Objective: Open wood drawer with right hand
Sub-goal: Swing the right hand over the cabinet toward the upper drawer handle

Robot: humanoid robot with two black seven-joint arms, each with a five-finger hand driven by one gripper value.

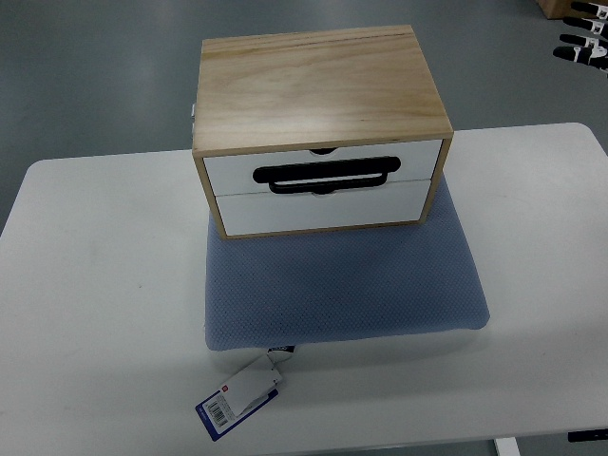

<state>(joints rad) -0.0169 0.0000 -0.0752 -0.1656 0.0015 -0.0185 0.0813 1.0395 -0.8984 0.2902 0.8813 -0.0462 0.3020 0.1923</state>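
Floor (95,76): grey, smooth, fills the upper part of the view behind the table; a sliver of light wood or cardboard at the top right corner.
Table (85,313): white, rounded far corners, spans nearly the whole width; a few faint specks on the left half; a white leg and a dark bit visible under the near edge at lower right.
Pad (342,285): blue-grey fabric cushion with a fine dotted weave, lies flat at the middle of the table, near edge slightly curled.
Wood drawer (323,128): light-wood box with visible grain on top, sits on the far half of the pad, front facing the camera; two white drawer fronts stacked one above the other, both flush and closed.
Handle (323,175): black flattened loop, lies across the seam between the two white fronts; small dark notch above it at the upper drawer's top edge.
Tag (239,399): white card with a blue border, hangs off the pad's near edge on a short dark loop, lies tilted on the table; carries a barcode and a small red mark; print too small to read.
Right hand (584,38): at the top right corner, well apart from the box and off the table; only black and white fingers visible, spread, pointing left, holding and touching nothing.
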